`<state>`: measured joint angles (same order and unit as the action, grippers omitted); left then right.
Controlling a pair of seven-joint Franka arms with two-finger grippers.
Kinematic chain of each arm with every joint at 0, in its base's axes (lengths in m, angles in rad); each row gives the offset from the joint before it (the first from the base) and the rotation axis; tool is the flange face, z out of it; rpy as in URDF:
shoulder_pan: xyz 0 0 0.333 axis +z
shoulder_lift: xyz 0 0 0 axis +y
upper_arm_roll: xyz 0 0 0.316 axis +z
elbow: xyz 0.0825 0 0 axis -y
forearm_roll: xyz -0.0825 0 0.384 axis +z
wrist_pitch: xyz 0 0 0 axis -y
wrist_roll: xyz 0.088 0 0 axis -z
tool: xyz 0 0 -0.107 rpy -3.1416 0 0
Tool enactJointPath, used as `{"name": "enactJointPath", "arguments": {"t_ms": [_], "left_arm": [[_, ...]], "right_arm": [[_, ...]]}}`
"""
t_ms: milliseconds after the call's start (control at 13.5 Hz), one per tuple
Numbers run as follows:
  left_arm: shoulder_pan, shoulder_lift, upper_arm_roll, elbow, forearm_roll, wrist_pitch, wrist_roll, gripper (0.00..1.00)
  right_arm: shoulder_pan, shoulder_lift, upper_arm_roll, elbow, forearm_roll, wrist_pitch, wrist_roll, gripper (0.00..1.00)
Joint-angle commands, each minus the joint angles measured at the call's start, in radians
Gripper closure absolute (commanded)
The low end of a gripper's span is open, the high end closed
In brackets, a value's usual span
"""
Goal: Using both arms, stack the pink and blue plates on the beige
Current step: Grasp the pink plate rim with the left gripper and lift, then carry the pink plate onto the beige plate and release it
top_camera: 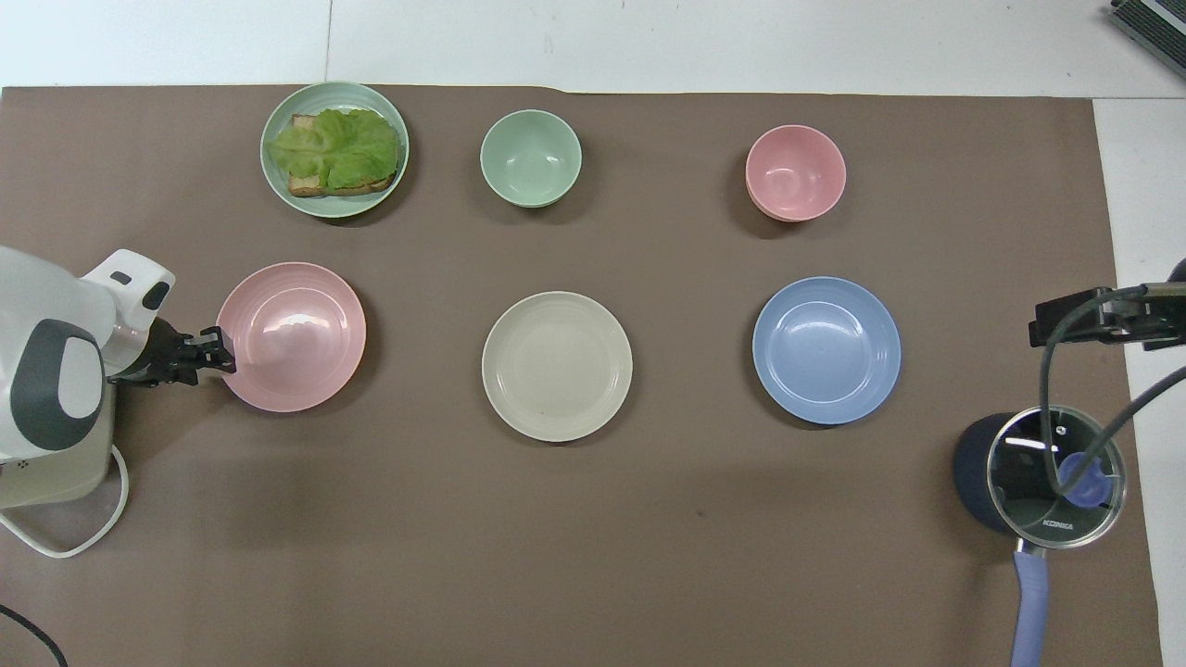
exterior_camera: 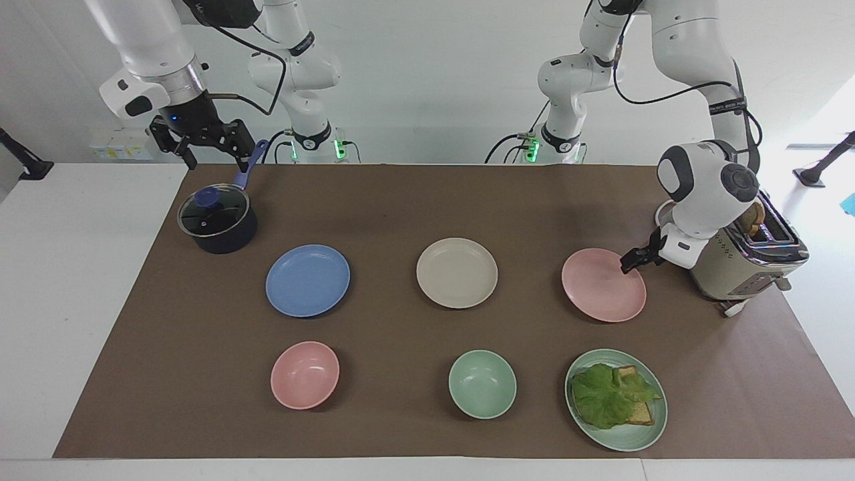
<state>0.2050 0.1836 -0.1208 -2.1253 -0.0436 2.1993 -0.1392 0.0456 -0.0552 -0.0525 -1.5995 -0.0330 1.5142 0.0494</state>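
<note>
The pink plate (exterior_camera: 601, 286) (top_camera: 295, 338) lies flat toward the left arm's end of the table. My left gripper (exterior_camera: 626, 264) (top_camera: 225, 350) is down at the plate's rim, on the side that faces the toaster. The beige plate (exterior_camera: 457, 272) (top_camera: 557, 366) lies in the middle of the row. The blue plate (exterior_camera: 307, 280) (top_camera: 826, 350) lies toward the right arm's end. My right gripper (exterior_camera: 217, 159) hangs open and empty high up near the pot, and that arm waits.
A dark lidded pot (exterior_camera: 217, 220) with a blue handle stands near the right arm. A beige toaster (exterior_camera: 741, 257) holding bread stands beside the left gripper. Farther from the robots stand a pink bowl (exterior_camera: 304, 375), a green bowl (exterior_camera: 482, 384) and a green plate (exterior_camera: 641, 434) with lettuce and toast.
</note>
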Motion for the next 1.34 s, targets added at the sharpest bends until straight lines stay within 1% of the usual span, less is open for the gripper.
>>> {"name": "enactJointPath", "arguments": {"t_ms": [0,148,297,371,594,742,817,965,1039,1262], "left_arm": [[0.01,-0.033,-0.01,-0.039,-0.016,0.022,-0.002,1.0],[0.01,-0.032,-0.014,-0.035,-0.022,0.007,-0.002,1.0],[0.002,-0.03,-0.014,-0.004,-0.036,-0.068,0.003,1.0],[0.001,-0.03,-0.016,0.025,-0.042,-0.111,0.003,1.0],[-0.001,-0.039,-0.017,0.146,-0.096,-0.294,0.003,1.0],[-0.007,-0.064,-0.017,0.186,-0.169,-0.358,-0.008,1.0],[-0.027,-0.084,-0.019,0.185,-0.197,-0.365,-0.014,1.0],[-0.103,-0.118,-0.02,0.176,-0.24,-0.372,-0.098,1.0],[-0.157,-0.119,-0.02,0.171,-0.246,-0.359,-0.112,1.0],[-0.272,-0.134,-0.019,0.144,-0.294,-0.291,-0.123,1.0]], "right_arm": [[-0.01,-0.009,0.003,-0.016,-0.004,0.014,-0.029,0.0],[-0.01,-0.009,0.003,-0.016,-0.004,0.012,-0.029,0.0],[-0.01,-0.009,0.003,-0.016,-0.004,0.014,-0.029,0.0],[-0.01,-0.009,0.003,-0.016,-0.004,0.014,-0.029,0.0],[-0.01,-0.009,0.003,-0.016,-0.004,0.014,-0.029,0.0],[-0.01,-0.009,0.003,-0.016,-0.004,0.014,-0.029,0.0],[-0.01,-0.009,0.003,-0.016,-0.004,0.014,-0.029,0.0],[-0.01,-0.009,0.003,-0.016,-0.004,0.014,-0.029,0.0],[-0.01,-0.009,0.003,-0.016,-0.004,0.014,-0.029,0.0],[-0.01,-0.009,0.003,-0.016,-0.004,0.014,-0.029,0.0]]}}
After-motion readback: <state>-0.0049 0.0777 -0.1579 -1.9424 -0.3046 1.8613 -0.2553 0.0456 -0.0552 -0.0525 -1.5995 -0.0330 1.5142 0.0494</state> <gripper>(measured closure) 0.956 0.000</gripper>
